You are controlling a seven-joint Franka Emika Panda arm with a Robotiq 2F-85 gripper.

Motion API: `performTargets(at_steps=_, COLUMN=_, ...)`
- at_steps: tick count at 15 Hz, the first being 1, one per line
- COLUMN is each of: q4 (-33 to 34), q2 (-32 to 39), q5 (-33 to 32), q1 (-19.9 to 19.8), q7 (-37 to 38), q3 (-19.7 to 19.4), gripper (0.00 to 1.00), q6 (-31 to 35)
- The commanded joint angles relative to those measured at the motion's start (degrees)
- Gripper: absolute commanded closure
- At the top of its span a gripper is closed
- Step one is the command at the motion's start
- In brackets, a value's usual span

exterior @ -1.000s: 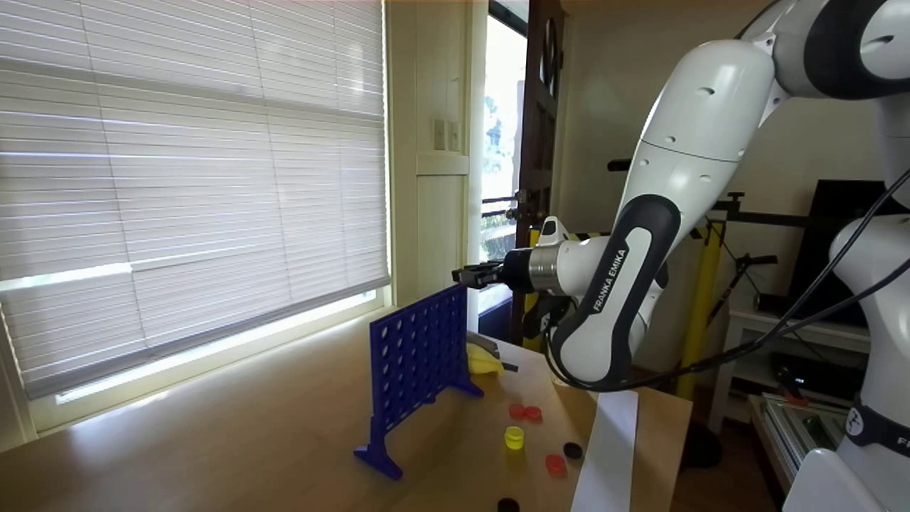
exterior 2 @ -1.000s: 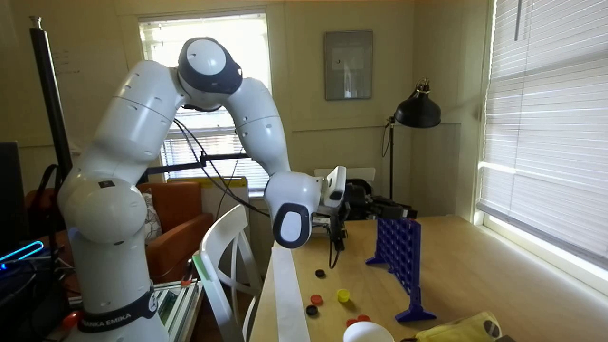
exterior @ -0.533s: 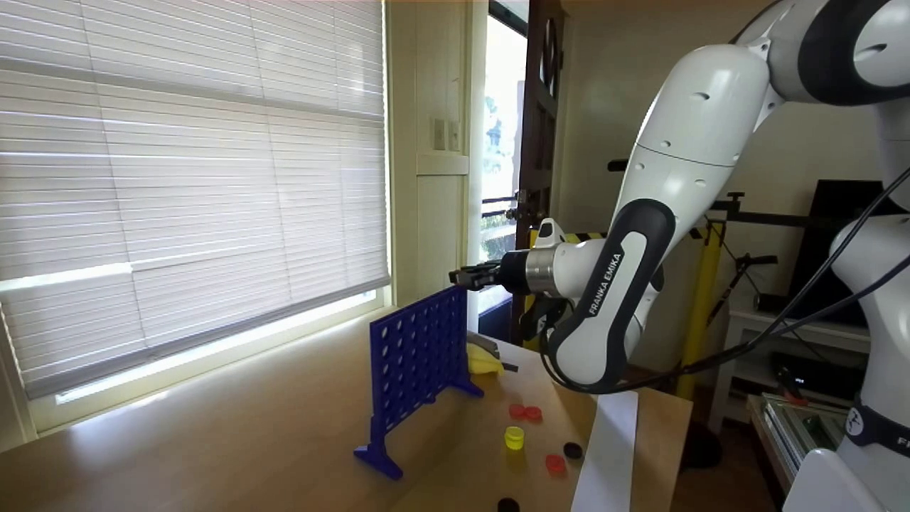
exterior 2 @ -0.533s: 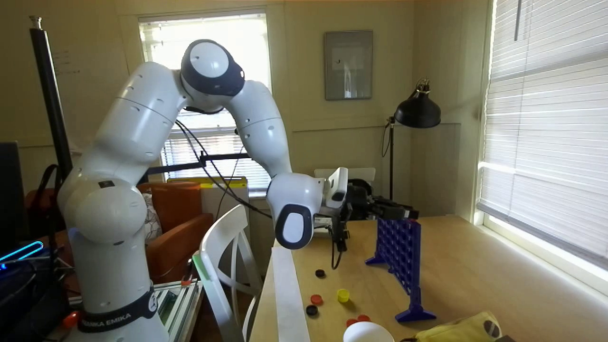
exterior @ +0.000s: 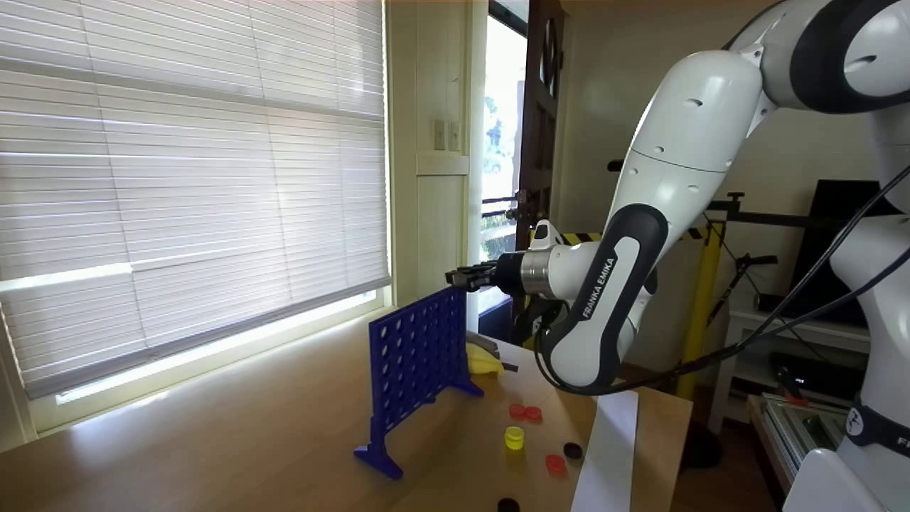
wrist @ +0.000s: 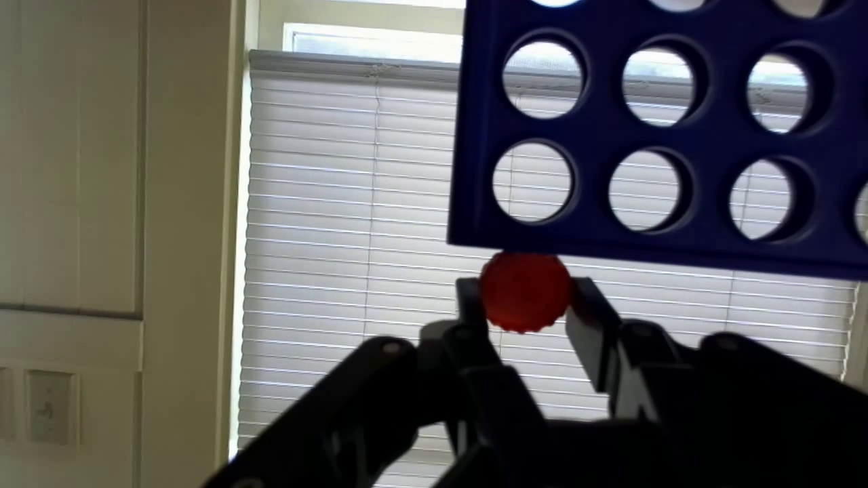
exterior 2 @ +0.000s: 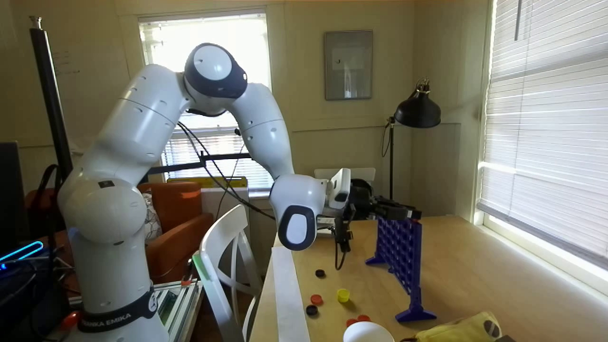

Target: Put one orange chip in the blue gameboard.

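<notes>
The blue gameboard [exterior: 419,355] stands upright on its feet in both exterior views [exterior 2: 399,251] and fills the upper right of the wrist view [wrist: 603,135], which looks upside down. My gripper [wrist: 523,298] is shut on a red disc [wrist: 525,288], one finger on each side of its rim. The disc is at the board's top edge near one end; whether it touches cannot be told. The gripper is over that end in both exterior views [exterior: 452,279] [exterior 2: 417,213]. A short yellow disc or stack [exterior: 514,438] stands on the table. No distinctly orange-yellow chip shows.
Red discs [exterior: 556,465] and black discs [exterior: 572,450] lie on the table in front of the board. A white cup [exterior 2: 368,332] and a yellow pouch [exterior 2: 460,327] are near the board's foot. A white strip [exterior 2: 288,294] runs along the table edge by a white chair [exterior 2: 228,270].
My gripper has moved slightly toward the window and slightly down, still above the board's top edge. The arm's elbow has lowered a little. The discs on the table have not moved.
</notes>
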Motion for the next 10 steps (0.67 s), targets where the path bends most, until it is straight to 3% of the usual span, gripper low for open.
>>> performTargets(at_steps=1, q4=1.5, q2=1.9, q5=0.2, q1=-0.1, q7=0.5, q3=-0.4, gripper=0.90, q6=1.5)
performTargets(at_steps=10, q4=0.6, q2=1.2, q5=0.3, q1=0.6, q7=0.4, q3=-0.8, gripper=0.90, q6=1.4)
